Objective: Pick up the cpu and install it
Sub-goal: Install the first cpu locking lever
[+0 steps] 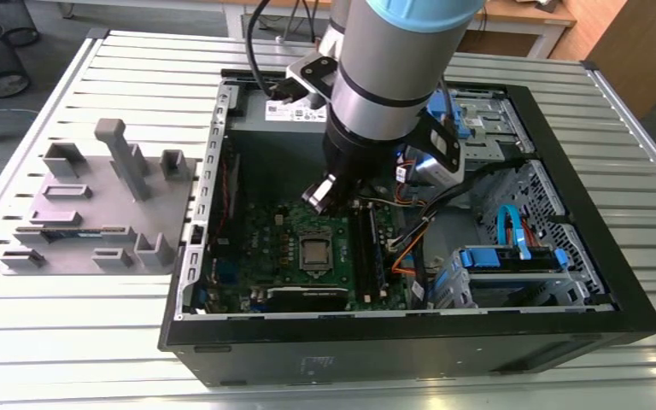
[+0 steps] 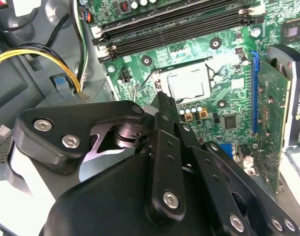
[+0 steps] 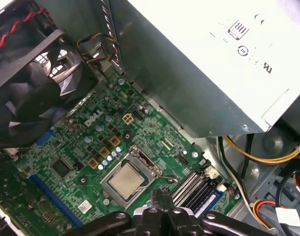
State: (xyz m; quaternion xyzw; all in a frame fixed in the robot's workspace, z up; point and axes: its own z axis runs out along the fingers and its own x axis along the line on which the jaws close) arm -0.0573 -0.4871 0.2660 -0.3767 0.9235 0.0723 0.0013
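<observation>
- Since the small flat square silvery-topped cpu (image 3: pixel 126 179) is seen lying level inside the silver metal socket frame (image 3: pixel 150 166) on the green motherboard (image 3: pixel 76 142), the placing is judged to be largely done. Whether the frame is latched over the chip cannot be told.
- The black tool (image 3: pixel 162 193) is seen just above the board, close to the socket but apart from the chip. Its fingers are drawn narrow together and nothing is gripped between them.
- For this step to be done well, the tool is best held upright and moved only along its own axis, so that the chip is not nudged sideways in its seat. Any tilt or raised corner of the chip would be taken as a sign of poor seating.
- Long black memory slots (image 2: pixel 174 22) lie close beside the socket, so little room for sideways travel is judged to exist on that side.
- A large grey labelled power supply box (image 3: pixel 204 59) overhangs one edge of the board, and a round black fan (image 3: pixel 27 83) stands at another.
- Yellow and black cables (image 2: pixel 41 55) are looped near the arm, and snagging on them is judged a risk.
- The black computer case (image 1: pixel 419 342) lies open on the slatted metal worktop (image 1: pixel 78 342), with a grey slotted fixture (image 1: pixel 89 209) beside it at the exterior view's left.
</observation>
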